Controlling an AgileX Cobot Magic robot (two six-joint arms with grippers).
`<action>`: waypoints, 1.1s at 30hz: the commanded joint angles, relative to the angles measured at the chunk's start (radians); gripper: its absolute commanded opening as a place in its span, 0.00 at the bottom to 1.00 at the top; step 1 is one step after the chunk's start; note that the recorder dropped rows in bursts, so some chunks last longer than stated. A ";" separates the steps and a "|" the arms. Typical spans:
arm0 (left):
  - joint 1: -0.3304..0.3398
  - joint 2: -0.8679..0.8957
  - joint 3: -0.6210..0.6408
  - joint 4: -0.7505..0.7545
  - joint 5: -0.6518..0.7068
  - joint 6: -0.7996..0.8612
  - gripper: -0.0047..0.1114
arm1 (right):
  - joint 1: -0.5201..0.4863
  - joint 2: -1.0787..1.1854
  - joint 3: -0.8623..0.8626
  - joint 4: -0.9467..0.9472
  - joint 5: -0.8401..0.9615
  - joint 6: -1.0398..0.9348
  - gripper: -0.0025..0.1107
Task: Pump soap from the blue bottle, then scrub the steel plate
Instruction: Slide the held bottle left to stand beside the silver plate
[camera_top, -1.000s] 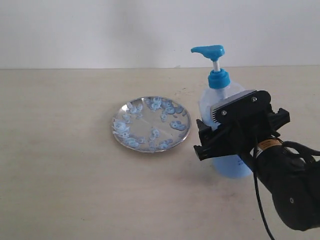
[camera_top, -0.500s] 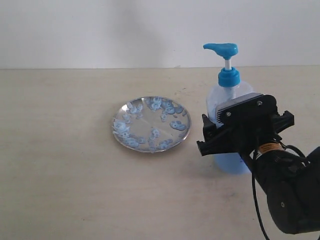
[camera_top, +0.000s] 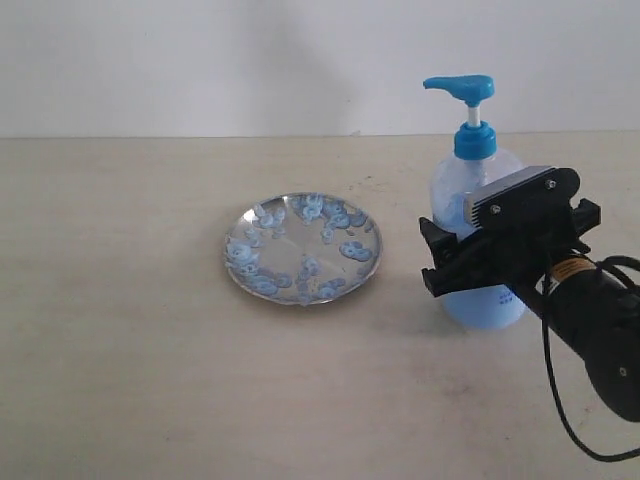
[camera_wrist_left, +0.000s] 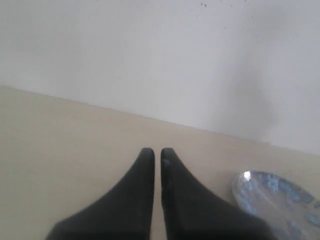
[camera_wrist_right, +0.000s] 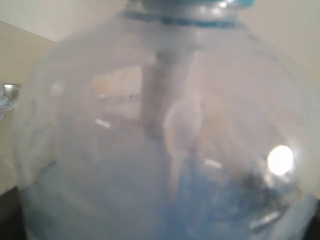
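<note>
The blue bottle (camera_top: 462, 185) stands upright at the right of the table, its blue pump head (camera_top: 461, 88) raised with the spout pointing left. My right gripper (camera_top: 448, 256) is shut around the middle of its body; in the right wrist view the bottle (camera_wrist_right: 165, 140) fills the picture and hides the jaws. To its left lies the steel plate (camera_top: 303, 248), dotted with light blue soap (camera_top: 352, 250) blobs and rings. My left gripper (camera_wrist_left: 157, 152) is shut on nothing above bare table, with the plate (camera_wrist_left: 272, 195) off to one side of it. It does not show in the exterior view.
The beige table (camera_top: 120, 330) meets a white wall (camera_top: 200, 60) at the back. A sliver of the plate's rim (camera_wrist_right: 7, 95) shows past the bottle in the right wrist view.
My right gripper has carried the bottle to the right, away from the plate, keeping it upright. The plate has not moved.
</note>
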 joint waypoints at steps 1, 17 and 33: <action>-0.005 0.004 0.004 -0.035 -0.057 -0.048 0.08 | -0.053 0.002 -0.056 -0.116 0.150 -0.010 0.02; -0.005 0.004 0.004 -0.037 -0.071 -0.066 0.08 | -0.172 0.060 -0.249 -0.476 0.309 0.086 0.02; -0.005 0.004 0.004 -0.025 -0.071 -0.062 0.08 | -0.283 0.100 -0.249 -0.558 0.145 0.209 0.02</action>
